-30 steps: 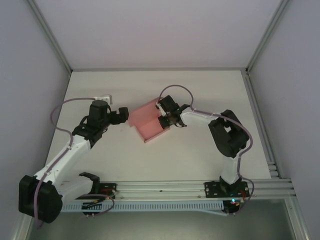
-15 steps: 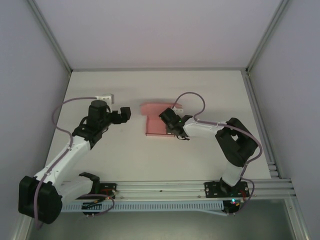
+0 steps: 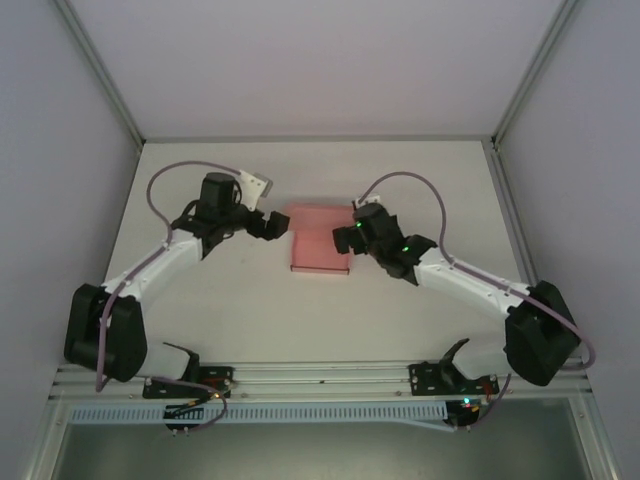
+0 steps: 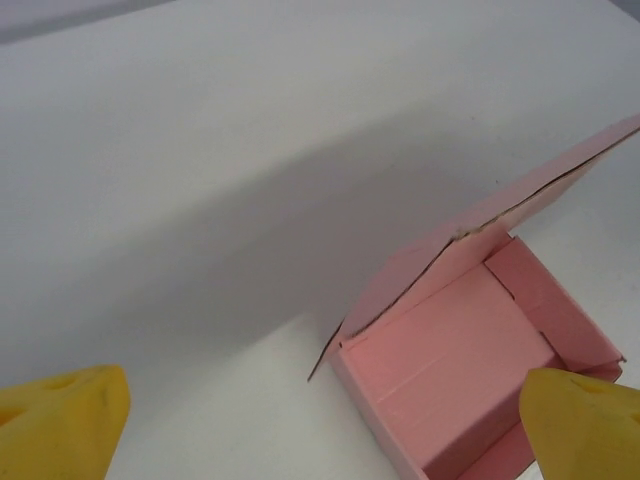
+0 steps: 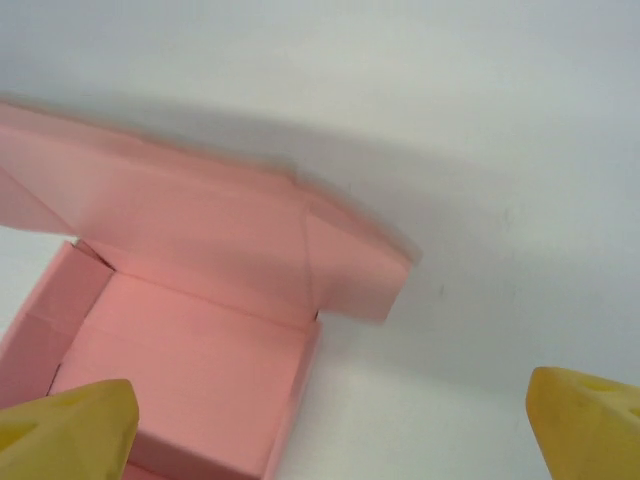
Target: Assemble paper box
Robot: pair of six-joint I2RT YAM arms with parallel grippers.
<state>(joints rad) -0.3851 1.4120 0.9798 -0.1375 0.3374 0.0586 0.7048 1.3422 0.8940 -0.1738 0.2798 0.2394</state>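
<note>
The pink paper box lies on the white table as an open tray, its lid flap raised at the far side. My left gripper is open just left of the box, touching nothing. In the left wrist view the tray and the upright lid sit ahead of my left gripper, toward its right fingertip. My right gripper is open at the box's right edge. In the right wrist view the tray and lid lie left of my right gripper.
White enclosure walls with aluminium frame posts stand on three sides. A rail carrying the arm bases runs along the near edge. Bare table stretches in front of the box.
My right gripper let go of the box and opened, and the box settled flat with its lid up. My left arm swung right to the box's left side.
</note>
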